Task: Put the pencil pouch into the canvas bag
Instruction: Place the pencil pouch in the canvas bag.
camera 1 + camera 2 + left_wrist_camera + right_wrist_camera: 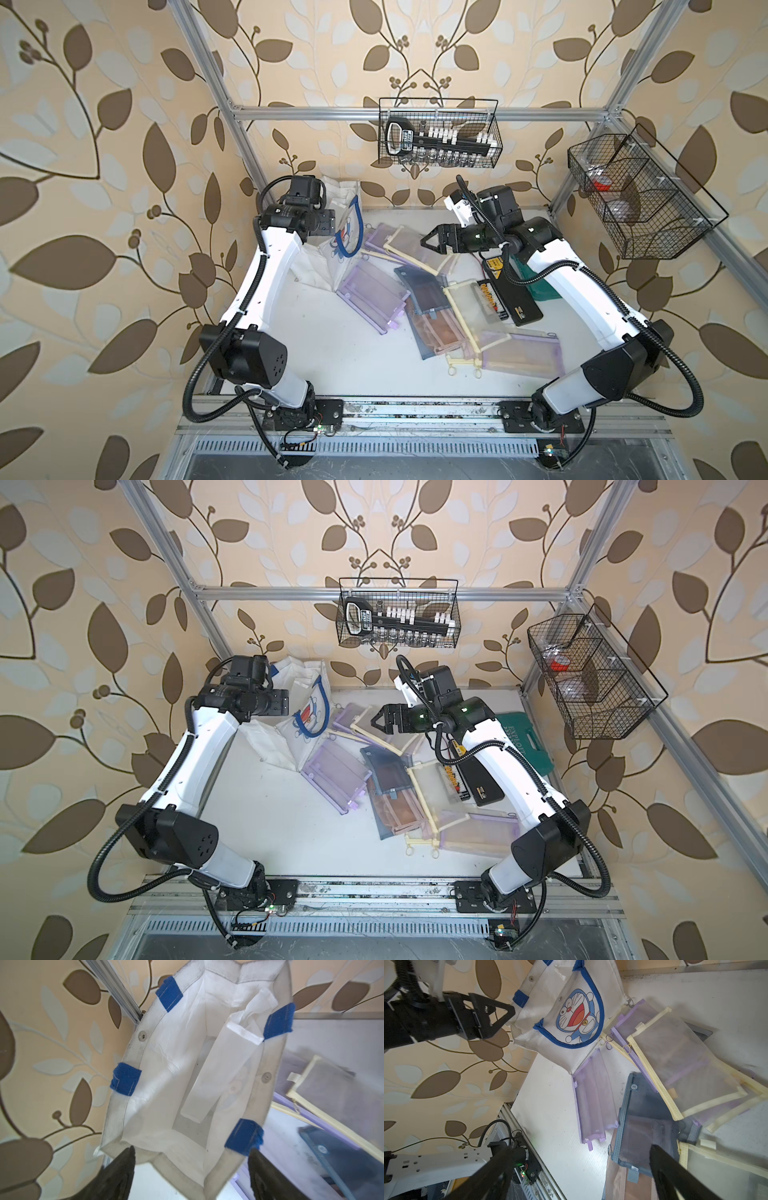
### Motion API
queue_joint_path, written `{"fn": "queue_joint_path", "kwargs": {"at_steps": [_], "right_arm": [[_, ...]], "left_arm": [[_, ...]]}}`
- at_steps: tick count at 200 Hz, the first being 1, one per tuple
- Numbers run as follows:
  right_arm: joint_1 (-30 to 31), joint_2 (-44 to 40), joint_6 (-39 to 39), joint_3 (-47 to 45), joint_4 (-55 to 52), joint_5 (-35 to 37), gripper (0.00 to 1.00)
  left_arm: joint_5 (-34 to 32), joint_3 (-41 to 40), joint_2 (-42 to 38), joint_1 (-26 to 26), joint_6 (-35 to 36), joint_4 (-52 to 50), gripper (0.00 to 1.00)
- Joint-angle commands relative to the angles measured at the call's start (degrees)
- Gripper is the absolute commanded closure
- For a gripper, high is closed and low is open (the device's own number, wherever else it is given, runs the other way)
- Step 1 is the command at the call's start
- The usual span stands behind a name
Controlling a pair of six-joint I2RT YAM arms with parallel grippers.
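Canvas bag (170, 1047) with blue handle patches stands open at the far left of the white table (332, 365), and you can see a white strip of fabric (218, 1076) lying slanted inside it. Your left gripper (191, 1172) hangs over the bag's mouth with its jaws spread wide and nothing pinched (the bag's near rim shows beneath them). Your right gripper (426, 243), jaws likewise spread and empty, hovers above the pile of mesh pouches (419, 299) just beside the bag.
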Motion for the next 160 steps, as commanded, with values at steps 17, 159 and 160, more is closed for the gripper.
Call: {"fn": "queue_joint_path", "kwargs": {"at_steps": [17,159,160], "right_arm": [[-0.51,3.43,0.32,-1.48,3.3,-1.46,0.0],[-2.79,6.85,-3.15,-17.38,6.83,-3.42,0.03],[-2.77,6.95,-3.18,-17.37,6.8,-3.42,0.03]], "left_arm": [[-0.11,3.83,-5.04,-11.67,-10.73,-8.36,0.11],[16.24,-33.13,-14.32,-39.64,-45.35,9.16,0.15],[16.23,-33.38,-14.27,-39.64,-45.32,9.31,0.15]]}}
